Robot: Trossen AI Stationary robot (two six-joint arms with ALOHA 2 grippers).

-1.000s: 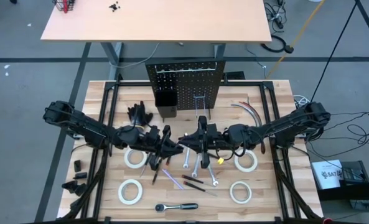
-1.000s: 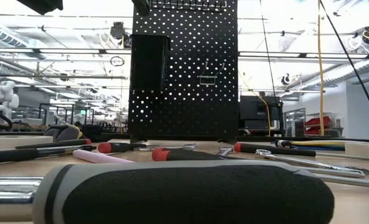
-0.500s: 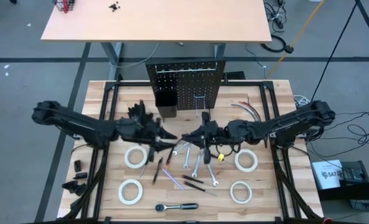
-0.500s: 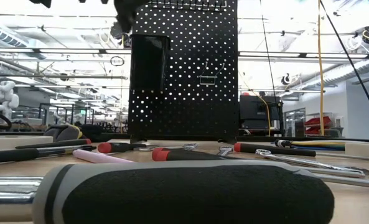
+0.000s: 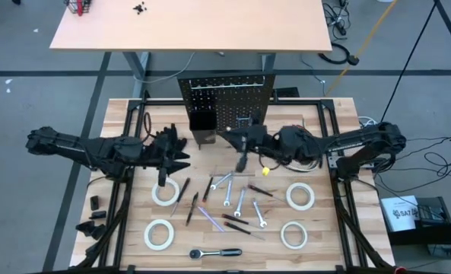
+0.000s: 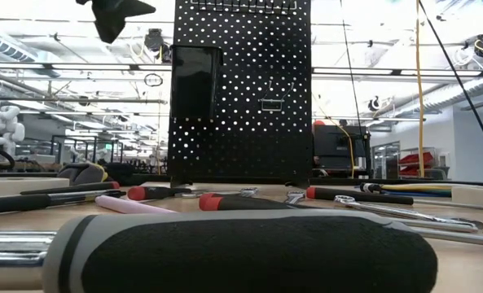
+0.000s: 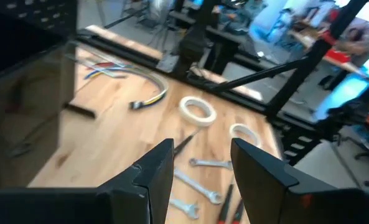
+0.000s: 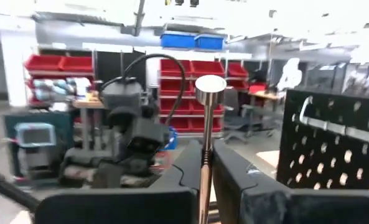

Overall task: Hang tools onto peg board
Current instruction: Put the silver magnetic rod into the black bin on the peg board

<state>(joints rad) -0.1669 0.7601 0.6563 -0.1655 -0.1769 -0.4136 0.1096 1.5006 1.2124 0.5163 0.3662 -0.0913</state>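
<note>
One thin silver tool pinched upright by right gripper (image 5: 239,142), just left of peg board hooks (image 5: 244,119); left gripper (image 7: 200,163) spread, empty.

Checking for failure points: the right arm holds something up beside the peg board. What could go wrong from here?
1. The right tool pinches only a thin silver shaft, which could swivel or slip out.
2. The peg board stands close beside the shaft, so a misjudged approach might knock it or miss the hook.
</note>
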